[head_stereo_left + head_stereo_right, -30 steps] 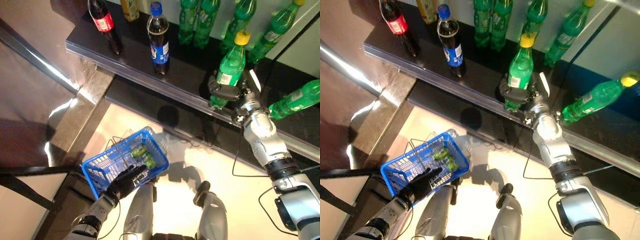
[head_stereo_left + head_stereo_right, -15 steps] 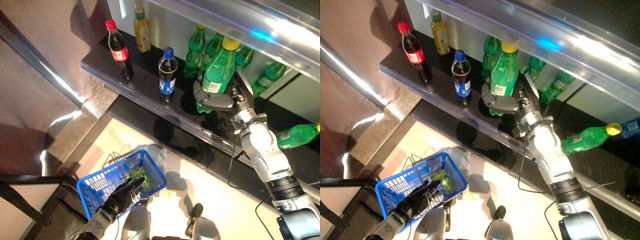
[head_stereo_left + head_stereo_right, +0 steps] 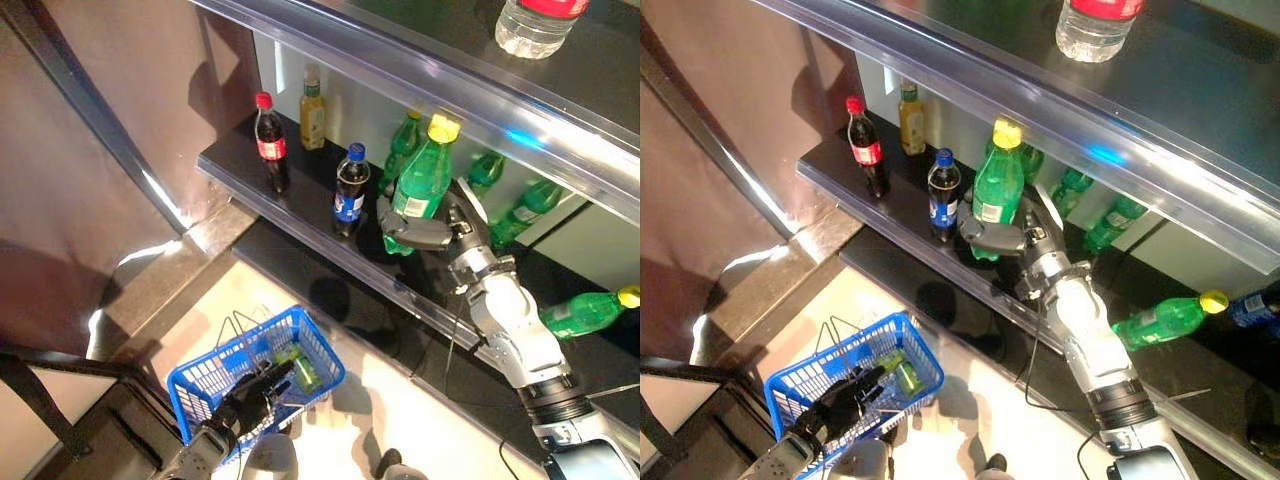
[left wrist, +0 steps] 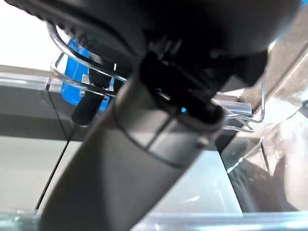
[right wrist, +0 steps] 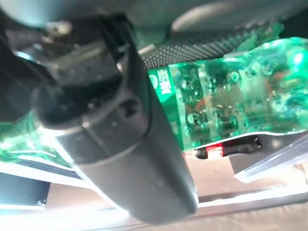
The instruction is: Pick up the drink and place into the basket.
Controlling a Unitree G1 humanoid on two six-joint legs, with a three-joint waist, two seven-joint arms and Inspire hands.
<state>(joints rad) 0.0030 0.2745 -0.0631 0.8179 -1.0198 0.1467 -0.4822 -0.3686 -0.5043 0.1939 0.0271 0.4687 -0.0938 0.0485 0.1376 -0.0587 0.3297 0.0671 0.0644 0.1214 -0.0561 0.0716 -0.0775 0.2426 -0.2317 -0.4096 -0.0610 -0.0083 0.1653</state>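
The right hand [image 3: 425, 232] holds the green bottle [image 3: 419, 186] in the air at the shelf [image 3: 300, 205] front, already lifted, while the left hand [image 3: 250, 395] grips the blue basket [image 3: 215, 372] below, ready to receive.

The shelf [image 3: 300, 190] is viewed from above by both eye views; each hand is seen close up by its wrist view.

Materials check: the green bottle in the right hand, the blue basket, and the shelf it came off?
Green bottle: translucent glossy plastic by the look, light passing through, yellow cap; right hand curled round it.
Blue basket: opaque plastic lattice walls, thin wire handles; the left hand holds it.
Shelf: dark glossy top, clear front lip, probably acrylic.
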